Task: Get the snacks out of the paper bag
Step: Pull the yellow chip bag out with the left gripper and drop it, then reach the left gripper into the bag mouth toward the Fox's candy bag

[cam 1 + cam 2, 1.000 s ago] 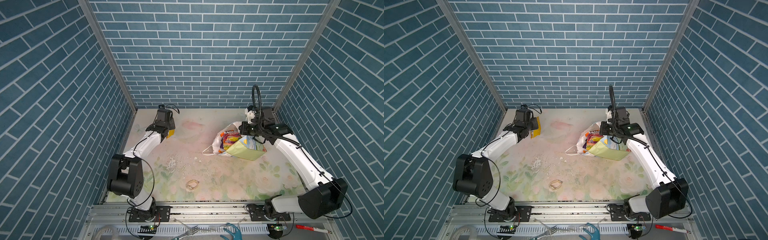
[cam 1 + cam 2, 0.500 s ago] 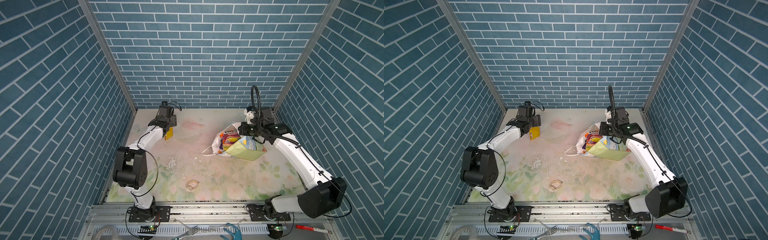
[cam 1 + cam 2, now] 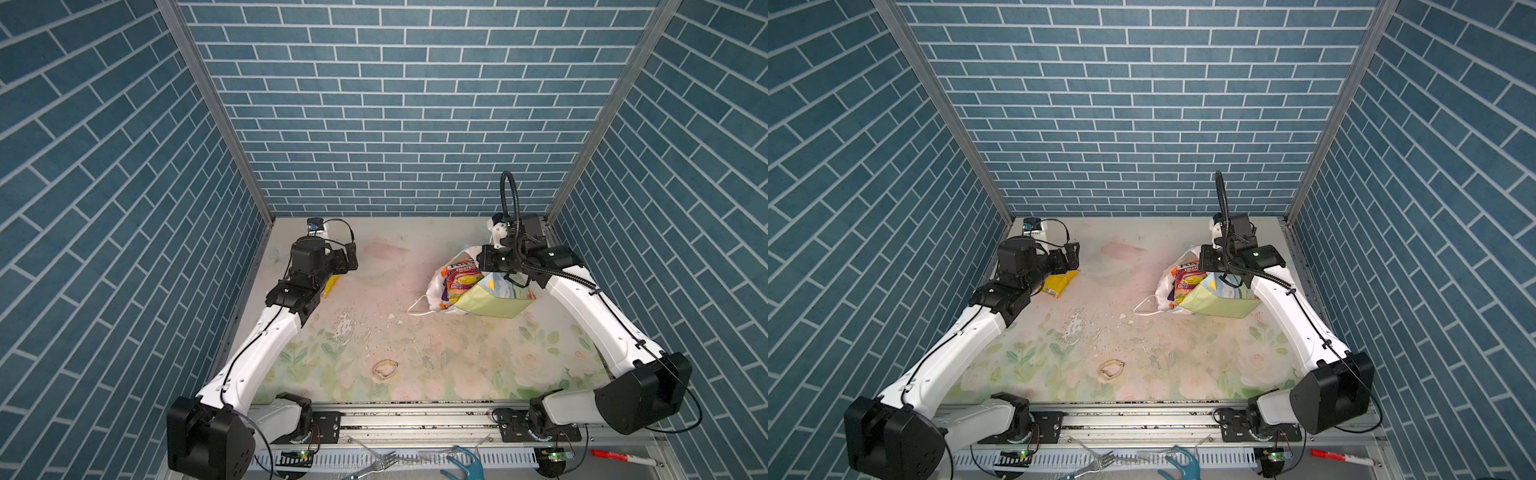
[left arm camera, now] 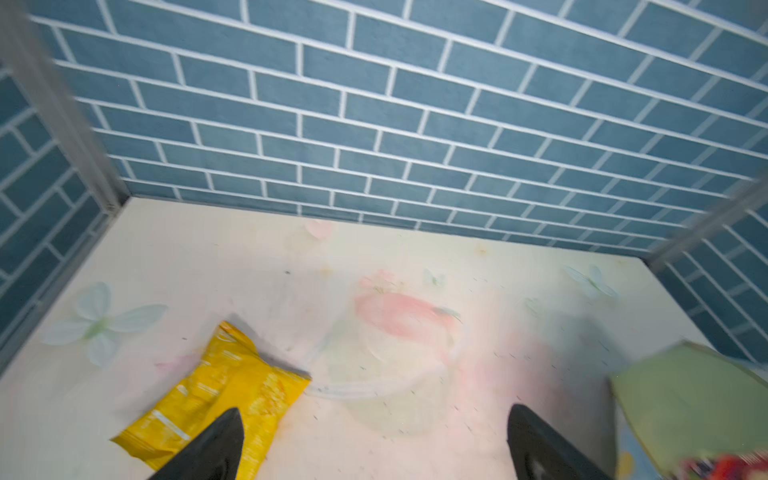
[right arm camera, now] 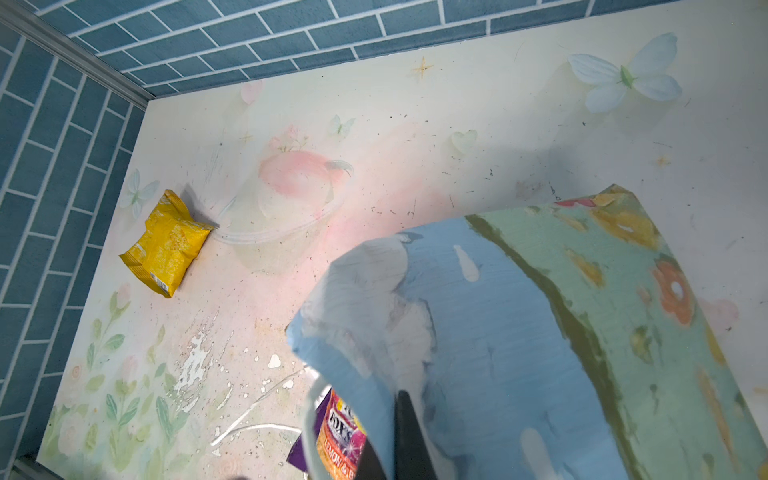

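Now released: the left gripper stands with its jaws spread wide, whereas a second earlier it was clenched on the yellow packet. That packet lies flat on the table at about 10 o'clock in both top views. One black finger overlaps its near end in the blurred left wrist view, but is well above it, not touching.

The right gripper is unchanged, pinched on the rim of the bag. As before, the bag lies tipped on its side at about 2 o'clock, mouth toward 9 o'clock.

Materials:
- Yellow packet: crinkly, glossy plastic, pillow-shaped with crimped ends.
- Bag: matte paper, boxy, rim crumpled; sky-blue and meadow-green outside, white inside.
- String handle: thin white loop on the table at the bag's 8 o'clock.
- Bag's mouth: a shiny pink-orange FOX'S packet shows there, with a purple packet beside it.
- Table: pastel floral print, flaked white near centre.
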{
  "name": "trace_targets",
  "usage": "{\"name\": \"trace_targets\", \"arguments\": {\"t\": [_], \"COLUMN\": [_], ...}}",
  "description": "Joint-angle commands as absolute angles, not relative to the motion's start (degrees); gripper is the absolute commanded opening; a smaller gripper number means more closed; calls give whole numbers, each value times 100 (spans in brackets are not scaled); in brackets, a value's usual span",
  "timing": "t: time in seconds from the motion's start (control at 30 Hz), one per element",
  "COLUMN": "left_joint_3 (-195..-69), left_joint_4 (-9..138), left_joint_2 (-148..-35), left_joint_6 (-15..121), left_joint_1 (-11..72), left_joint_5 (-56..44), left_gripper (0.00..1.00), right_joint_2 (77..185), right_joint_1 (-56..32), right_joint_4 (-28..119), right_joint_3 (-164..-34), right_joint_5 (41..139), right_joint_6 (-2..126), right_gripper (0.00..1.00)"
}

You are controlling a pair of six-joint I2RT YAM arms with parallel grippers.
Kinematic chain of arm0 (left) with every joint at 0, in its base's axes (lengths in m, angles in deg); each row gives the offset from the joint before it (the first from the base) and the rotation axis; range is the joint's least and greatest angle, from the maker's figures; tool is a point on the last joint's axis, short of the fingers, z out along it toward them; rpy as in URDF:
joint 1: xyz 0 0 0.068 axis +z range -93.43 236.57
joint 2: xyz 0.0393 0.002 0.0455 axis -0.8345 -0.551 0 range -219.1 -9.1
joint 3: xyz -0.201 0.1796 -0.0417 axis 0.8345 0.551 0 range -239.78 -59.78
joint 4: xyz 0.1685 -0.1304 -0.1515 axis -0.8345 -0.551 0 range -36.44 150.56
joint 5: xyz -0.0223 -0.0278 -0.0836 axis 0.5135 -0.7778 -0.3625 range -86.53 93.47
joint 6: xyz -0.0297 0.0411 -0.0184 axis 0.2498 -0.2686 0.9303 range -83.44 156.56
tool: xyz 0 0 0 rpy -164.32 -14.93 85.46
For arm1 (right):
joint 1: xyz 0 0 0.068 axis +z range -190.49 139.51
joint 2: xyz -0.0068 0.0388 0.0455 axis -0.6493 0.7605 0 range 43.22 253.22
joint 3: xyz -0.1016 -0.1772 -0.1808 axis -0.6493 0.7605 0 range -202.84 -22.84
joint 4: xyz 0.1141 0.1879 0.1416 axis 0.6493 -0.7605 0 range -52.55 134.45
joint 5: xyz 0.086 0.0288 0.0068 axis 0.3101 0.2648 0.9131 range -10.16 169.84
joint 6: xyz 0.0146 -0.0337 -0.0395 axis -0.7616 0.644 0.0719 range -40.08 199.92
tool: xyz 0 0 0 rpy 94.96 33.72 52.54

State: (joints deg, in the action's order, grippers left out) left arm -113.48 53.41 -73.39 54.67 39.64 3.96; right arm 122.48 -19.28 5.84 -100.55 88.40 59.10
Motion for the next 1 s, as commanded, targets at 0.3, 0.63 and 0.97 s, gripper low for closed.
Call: {"name": "trace_targets", "arguments": {"t": [0.3,0.63,0.97], "left_joint_3": [-10662,-10653,-10860], "left_joint_4": [5656,6500,6965], "left_joint_2": [-6339,-7127,-7984], "left_joint_6": [6135,6276,6423], "left_joint_1": [2881,1737,1173], "left_joint_5": [-252,-49,-90], "left_gripper": [100,96,88], "right_joint_2": [11898,11862,12025], "right_joint_1": [-1921,-1913,-1766], "right_joint_4": [1000,1070,1224], "right_joint_3": [-9674,-9715,-9850], "right_joint_5": [8367,8657,8780], "right_joint_6": [6076,5959,5746], "right_gripper": [0,0,0]}}
